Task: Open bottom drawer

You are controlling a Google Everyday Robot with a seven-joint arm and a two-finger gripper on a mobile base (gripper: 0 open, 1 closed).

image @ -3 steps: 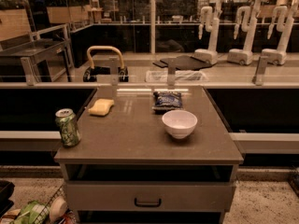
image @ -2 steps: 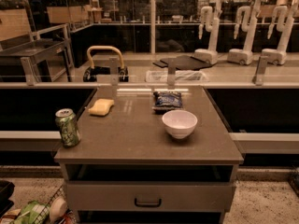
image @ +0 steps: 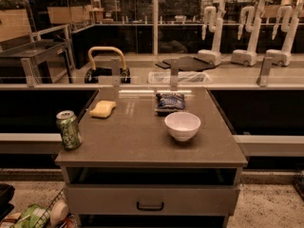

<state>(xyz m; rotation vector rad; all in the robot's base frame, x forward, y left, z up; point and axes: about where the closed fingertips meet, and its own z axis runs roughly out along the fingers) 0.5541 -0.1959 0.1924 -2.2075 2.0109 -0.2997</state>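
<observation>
Gripper: outside the camera view, so no part of it shows and the state of the jaws can't be told.

Versus the earlier frames: nothing in view changed. Can, sponge, bag and bowl sit in the same spots and the drawer front is just as flush.

Surface: grey-brown cabinet top. Green soda can upright at the front-left edge. Yellow sponge behind it, toward the back left. Blue snack bag lies flat at the back centre. White bowl just in front of the bag, right of centre, apart from it.

Room: glass railing behind the cabinet, a black item with a tan looped handle beyond it, white robot arms parked at the far right. Speckled floor; wire basket with mixed items at the lower left.

Task thing: bottom drawer under an open dark slot below the top, shut, dark handle centred on its front. With the gripper unseen, its position relative to the drawer can't be told.
</observation>
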